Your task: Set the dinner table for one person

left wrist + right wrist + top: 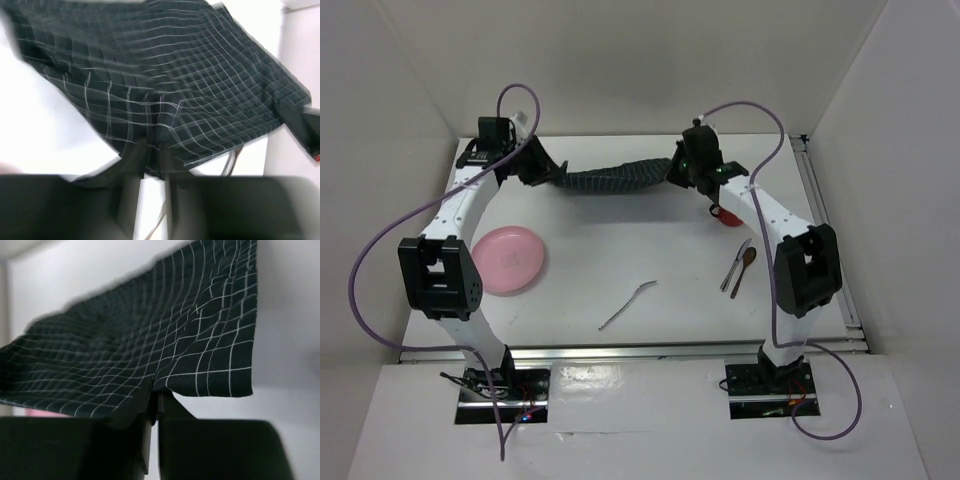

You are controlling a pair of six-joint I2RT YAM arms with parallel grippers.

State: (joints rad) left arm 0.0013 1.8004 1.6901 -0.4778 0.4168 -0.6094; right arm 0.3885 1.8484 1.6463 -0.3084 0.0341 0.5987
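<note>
The left gripper (534, 172), partly open, and the right gripper (676, 172), pinched shut, each hold one end of the dark checked cloth (610, 181). It hangs between them like a little hammock over the far side of the dinner table (620, 245), most likely so they can pull it flat and lay it down as a mat. The pink plate (507, 260), fork (627, 303), knife (734, 266) and spoon (746, 262) lie apart on the white top nearer the front, and they seem to be waiting for the cloth.
</note>
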